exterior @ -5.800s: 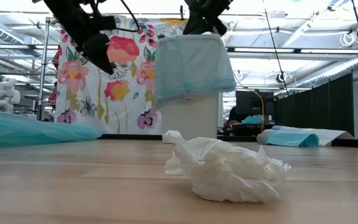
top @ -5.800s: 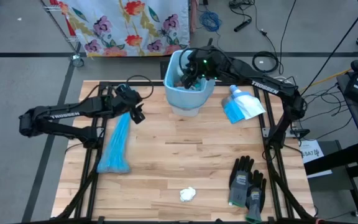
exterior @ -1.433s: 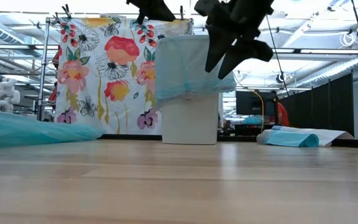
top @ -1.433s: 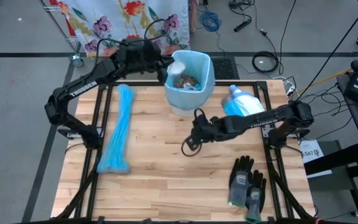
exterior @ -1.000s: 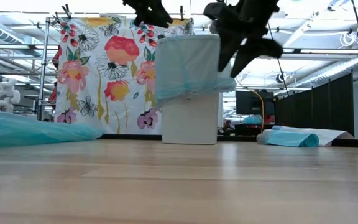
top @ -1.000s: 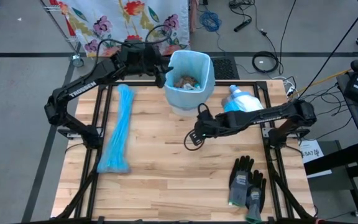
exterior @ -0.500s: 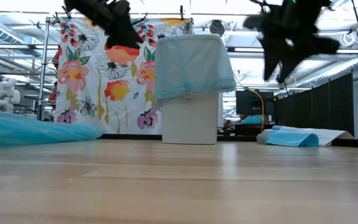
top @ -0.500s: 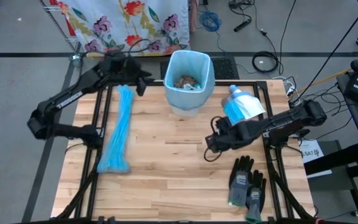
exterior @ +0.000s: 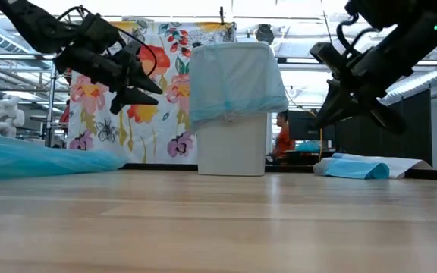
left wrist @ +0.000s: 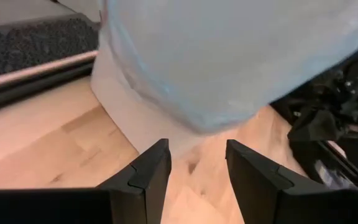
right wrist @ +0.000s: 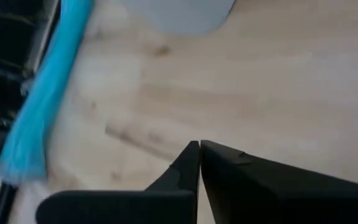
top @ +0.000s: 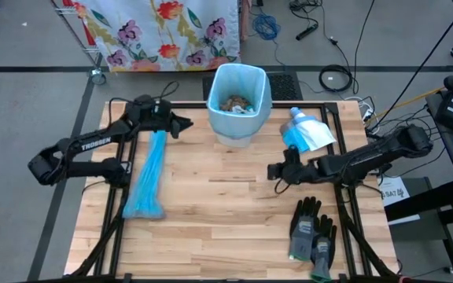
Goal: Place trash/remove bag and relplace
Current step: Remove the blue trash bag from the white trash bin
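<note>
- At the table's far edge stands the white waste bin lined with a pale blue plastic bag (top: 239, 101), and the trash (top: 236, 103) (brown paper wads and small scraps) lies inside it; no loose scrap shows on the bare wooden tabletop (top: 211, 212).
- Left of the bin, the left gripper (top: 181, 126) hovers above the top end of the long folded bright-blue plastic bag (top: 151, 174), its jaws standing apart with nothing between them; its wrist view looks straight at the bin's bagged wall.
- Right of centre, the right gripper (top: 273, 170) hangs over open wood with its jaws pressed together, empty.
- Near it lie the large blue-and-white packet (top: 306, 134) beside the bin and the pair of grey-black work gloves (top: 313, 230) at the near right edge; neither counts as trash.
- Judging by the cleared wood, the collecting step looks finished and bag removal comes next.
- That move calls for a gripper to pinch the liner's folded-over rim and lift it free, while the other steadies the bin so it does not tip.
</note>
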You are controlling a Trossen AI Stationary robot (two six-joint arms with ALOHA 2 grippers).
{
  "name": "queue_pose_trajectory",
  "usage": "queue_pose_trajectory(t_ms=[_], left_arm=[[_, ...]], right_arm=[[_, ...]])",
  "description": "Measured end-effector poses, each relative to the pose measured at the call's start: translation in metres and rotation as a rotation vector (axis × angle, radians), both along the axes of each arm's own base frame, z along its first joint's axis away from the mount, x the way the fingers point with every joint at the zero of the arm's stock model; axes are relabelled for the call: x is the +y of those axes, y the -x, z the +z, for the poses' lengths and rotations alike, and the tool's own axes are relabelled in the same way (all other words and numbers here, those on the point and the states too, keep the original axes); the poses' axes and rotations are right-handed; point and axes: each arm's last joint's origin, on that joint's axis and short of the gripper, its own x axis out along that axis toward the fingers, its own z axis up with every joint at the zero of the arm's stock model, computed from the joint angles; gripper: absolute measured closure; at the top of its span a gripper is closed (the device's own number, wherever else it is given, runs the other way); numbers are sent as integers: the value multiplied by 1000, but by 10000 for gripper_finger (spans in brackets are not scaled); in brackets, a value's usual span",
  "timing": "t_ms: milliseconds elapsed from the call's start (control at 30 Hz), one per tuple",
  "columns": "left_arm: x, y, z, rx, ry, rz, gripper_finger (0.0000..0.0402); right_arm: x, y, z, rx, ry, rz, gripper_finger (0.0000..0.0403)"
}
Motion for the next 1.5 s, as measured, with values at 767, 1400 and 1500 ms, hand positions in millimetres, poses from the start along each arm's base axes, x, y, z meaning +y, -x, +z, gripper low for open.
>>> queue_pose_trajectory(t_ms=[767,1400,1500], left_arm=[[27,-29,-31,17,23,174,300],[75,-87,-1,-71,-203,85,400],[72,-90,0,-81,-191,28,400]], right_arm=[[-159,49,23,-215,220,7,403],[-188,31,27,-410,378,5,403],[-189,20,31,-432,364,66,403]])
